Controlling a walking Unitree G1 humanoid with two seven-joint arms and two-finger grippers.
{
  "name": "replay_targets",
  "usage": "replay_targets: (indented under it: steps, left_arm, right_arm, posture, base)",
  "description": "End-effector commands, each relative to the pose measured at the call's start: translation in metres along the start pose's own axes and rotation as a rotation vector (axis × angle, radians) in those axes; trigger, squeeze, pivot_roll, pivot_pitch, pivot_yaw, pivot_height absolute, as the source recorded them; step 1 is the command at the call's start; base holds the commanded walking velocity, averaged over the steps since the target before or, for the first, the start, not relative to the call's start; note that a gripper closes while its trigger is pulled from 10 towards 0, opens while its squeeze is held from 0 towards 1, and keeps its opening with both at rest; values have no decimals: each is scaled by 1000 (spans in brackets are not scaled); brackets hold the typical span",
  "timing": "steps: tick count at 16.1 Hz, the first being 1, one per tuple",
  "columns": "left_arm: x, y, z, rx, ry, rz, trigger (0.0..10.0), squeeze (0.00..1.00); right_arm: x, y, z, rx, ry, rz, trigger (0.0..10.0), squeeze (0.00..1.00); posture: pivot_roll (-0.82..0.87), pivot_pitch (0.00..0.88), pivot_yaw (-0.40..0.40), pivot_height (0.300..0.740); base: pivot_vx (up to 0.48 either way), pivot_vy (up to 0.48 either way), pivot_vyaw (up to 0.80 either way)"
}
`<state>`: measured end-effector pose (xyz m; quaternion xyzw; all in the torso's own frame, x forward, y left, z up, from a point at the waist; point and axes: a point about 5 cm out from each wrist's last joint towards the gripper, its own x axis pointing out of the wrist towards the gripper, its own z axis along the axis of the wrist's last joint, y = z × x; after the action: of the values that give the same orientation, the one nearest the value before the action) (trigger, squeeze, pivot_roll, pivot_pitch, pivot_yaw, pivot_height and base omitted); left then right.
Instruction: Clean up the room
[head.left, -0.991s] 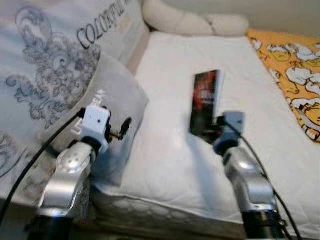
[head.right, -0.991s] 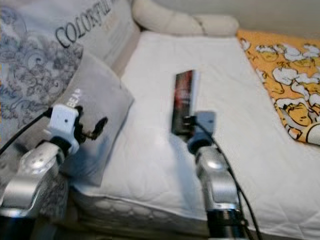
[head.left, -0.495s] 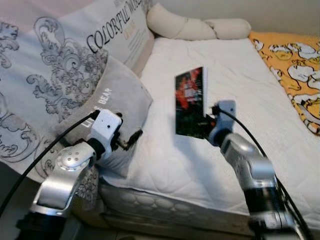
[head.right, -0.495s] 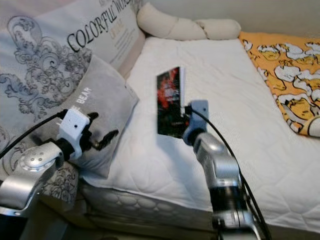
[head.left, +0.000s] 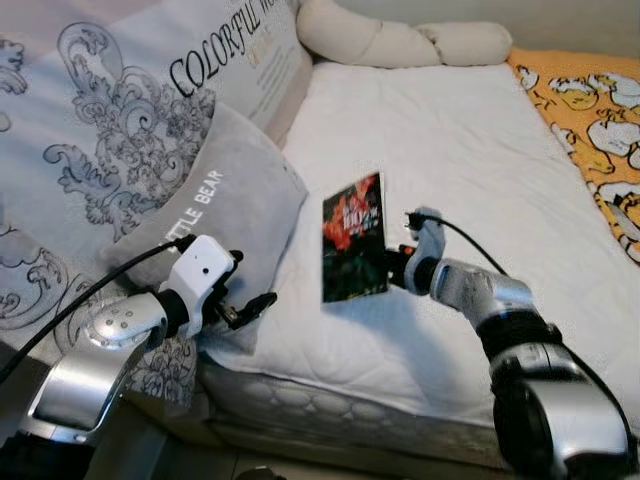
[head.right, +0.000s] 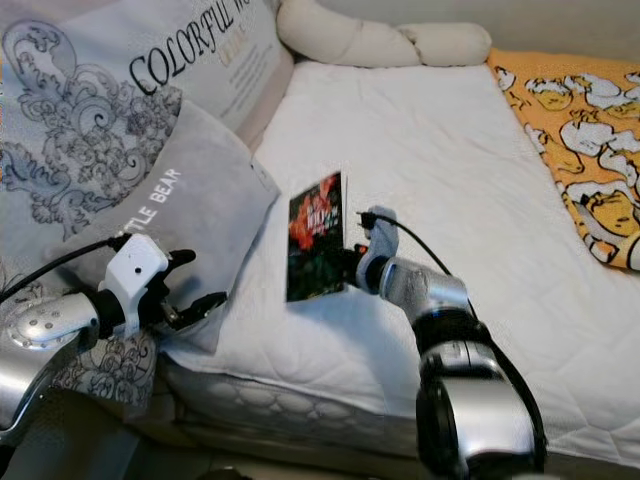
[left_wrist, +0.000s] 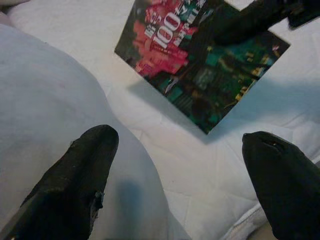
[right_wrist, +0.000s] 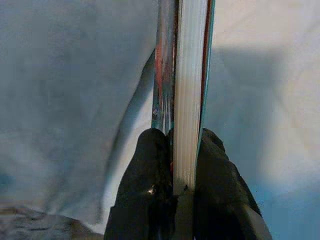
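Note:
My right gripper (head.left: 392, 272) is shut on a book (head.left: 354, 238) with a dark cover of red and green print, held upright above the white mattress (head.left: 470, 150). In the right wrist view both fingers (right_wrist: 150, 165) pinch the book's pages (right_wrist: 189, 90) edge-on. My left gripper (head.left: 262, 302) is open and holds nothing, low at the mattress's near left corner beside the grey pillow (head.left: 215, 205). The left wrist view looks past its spread fingertips (left_wrist: 85, 170) at the book (left_wrist: 200, 60) and the right gripper's fingers on it.
A large patterned cushion (head.left: 110, 130) printed "COLORFUL" leans at the left behind the grey pillow. A cream bolster (head.left: 400, 42) lies along the head of the bed. An orange patterned blanket (head.left: 600, 120) covers the right side.
The right gripper has carried the book left and nearer, lower over the mattress. The left gripper has dropped slightly toward the mattress corner. The camera has shifted too.

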<state>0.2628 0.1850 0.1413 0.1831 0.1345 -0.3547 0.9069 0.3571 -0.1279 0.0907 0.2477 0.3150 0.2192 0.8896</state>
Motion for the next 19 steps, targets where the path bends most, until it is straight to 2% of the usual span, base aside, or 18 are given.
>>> replay_targets:
  steps: [1, 3, 5, 6, 7, 8, 10, 11, 12, 15, 17, 18, 19]
  left_arm:
    - [-6, 0, 1, 2, 12, -12, 10000, 0]
    - [-9, -2, 0, 6, 23, -23, 10000, 0]
    - [-12, -3, -1, 0, 33, -24, 10000, 0]
    - [-14, -6, -1, -2, 49, -42, 10000, 0]
    - [-15, -8, 1, -3, 50, -44, 10000, 0]
    - [-15, -8, 0, -1, 55, -34, 10000, 0]
    - [-18, -9, -1, -8, 57, -1, 10000, 0]
    - [-20, -10, -2, -16, 56, 13, 10000, 0]
    - [-20, -11, -2, -21, 60, 30, 10000, 0]
    - [-15, -16, 2, -28, 56, 7, 10000, 0]
    - [-11, -18, 4, -25, 48, -18, 10000, 0]
    - [-8, -19, 5, -25, 40, -18, 10000, 0]
    - [-4, -19, 5, -41, 34, -7, 10000, 0]
  right_arm:
    - [3, 5, 9, 77, -56, 50, 10000, 0]
    - [6, 0, 4, 70, -61, -6, 10000, 0]
    - [10, -6, -5, 11, -63, -111, 10000, 4]
    - [13, -6, -13, 20, -50, -148, 10000, 906]
    - [14, -10, -22, -30, -7, -196, 10000, 1000]
    - [12, -17, -27, -82, 14, -266, 10000, 1000]
    - [7, -28, -22, -118, -35, -367, 10000, 1000]
    - [4, -31, -14, -117, -97, -412, 10000, 1000]
    - [0, -34, -5, -75, -164, -443, 10000, 1000]
    - [-4, -39, 0, -138, -175, -467, 10000, 1000]
    - [-6, -43, -4, -143, -162, -443, 10000, 1000]
    - [-6, -43, -9, -140, -147, -392, 10000, 1000]
    - [-7, -46, -12, -174, -136, -384, 10000, 1000]
  posture:
    - [87, 0, 57, 740]
    - [99, 0, 57, 740]
    - [119, 0, 66, 740]
    - [132, 0, 69, 740]
    - [152, 0, 61, 740]
    - [166, 0, 53, 740]
    - [184, 0, 40, 740]
    - [189, 0, 37, 740]
    - [188, 0, 42, 740]
    - [169, 0, 65, 740]
    - [154, 0, 76, 740]
    - [128, 0, 86, 740]
    - [105, 0, 85, 740]
  base:
    - [0, 0, 0]
    - [0, 0, 0]
    - [0, 0, 0]
    - [0, 0, 0]
    - [0, 0, 0]
    - [0, 0, 0]
    - [0, 0, 0]
    - [0, 0, 0]
    - [0, 0, 0]
    - [0, 0, 0]
    - [0, 0, 0]
    - [0, 0, 0]
    - [0, 0, 0]
